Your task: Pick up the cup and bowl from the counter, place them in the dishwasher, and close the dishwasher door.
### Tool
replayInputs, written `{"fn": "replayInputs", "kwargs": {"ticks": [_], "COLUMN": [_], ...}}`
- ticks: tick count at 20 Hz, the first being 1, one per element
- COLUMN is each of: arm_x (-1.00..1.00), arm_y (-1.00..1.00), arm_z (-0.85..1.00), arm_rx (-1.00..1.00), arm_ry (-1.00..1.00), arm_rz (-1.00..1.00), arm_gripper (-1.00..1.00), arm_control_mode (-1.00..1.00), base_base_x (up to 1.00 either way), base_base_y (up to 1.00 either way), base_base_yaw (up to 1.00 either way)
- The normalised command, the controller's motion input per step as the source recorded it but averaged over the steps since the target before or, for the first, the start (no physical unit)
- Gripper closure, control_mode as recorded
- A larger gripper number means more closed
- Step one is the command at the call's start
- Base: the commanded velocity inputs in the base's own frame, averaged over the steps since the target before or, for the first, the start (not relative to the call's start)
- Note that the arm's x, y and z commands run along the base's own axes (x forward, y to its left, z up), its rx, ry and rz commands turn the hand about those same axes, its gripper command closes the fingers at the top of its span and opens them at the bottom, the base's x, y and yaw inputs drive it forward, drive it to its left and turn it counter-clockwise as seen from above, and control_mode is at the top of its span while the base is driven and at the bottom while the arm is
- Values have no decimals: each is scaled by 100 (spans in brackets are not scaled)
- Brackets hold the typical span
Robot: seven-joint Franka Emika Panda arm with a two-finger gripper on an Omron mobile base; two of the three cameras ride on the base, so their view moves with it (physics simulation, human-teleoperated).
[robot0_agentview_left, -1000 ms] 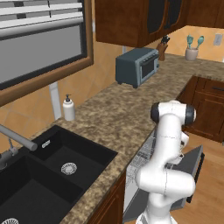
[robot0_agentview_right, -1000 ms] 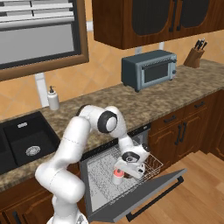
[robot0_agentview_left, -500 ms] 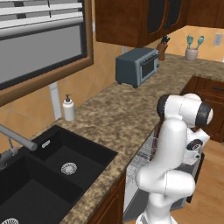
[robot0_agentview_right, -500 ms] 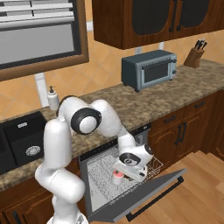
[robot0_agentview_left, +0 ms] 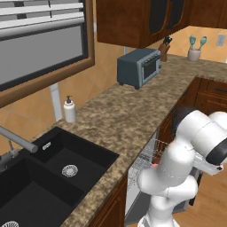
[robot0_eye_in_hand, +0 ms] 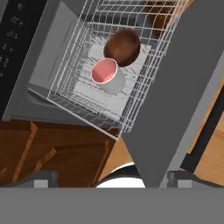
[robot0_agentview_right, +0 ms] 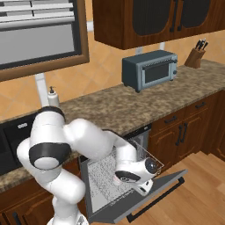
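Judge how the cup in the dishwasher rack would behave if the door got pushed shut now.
The cup stands in the wire rack, so it would probably stay put. Its round wall might let it roll if tipped. It touches or nearly touches the bowl, so a jolt could knock them together.

Flat even rendered light, no glare, soft shadows under upper cabinets (robot0_agentview_right: 145, 22); all 3 views sharp, slightly pixelated, no edge distortion.

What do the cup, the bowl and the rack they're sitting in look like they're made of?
Cup: looks like matte ceramic or plastic, pale grey wall, pinkish-red inside, no shine. Bowl: dark brown, smooth with a soft sheen, possibly wood or glazed ceramic; can't tell which. Rack: thin white wire grid, likely coated metal.
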Motion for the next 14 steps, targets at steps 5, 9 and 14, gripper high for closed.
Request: {"fn": "replayInputs", "kwargs": {"ticks": [5, 9, 14], "arm_x": [-65, -20, 0], "arm_y": [-61, -55, -45], "arm_z": [25, -3, -6], "arm_rx": [21, 33, 28], "arm_ry": [0, 0, -5], "arm_rz": [-17, -1, 0], "arm_gripper": [-100, -100, -100], "arm_control_mode": [-100, -100, -100], "base_base_x": [0, 0, 0], "base_base_y": [0, 0, 0], "base_base_yaw": [0, 0, 0]}}
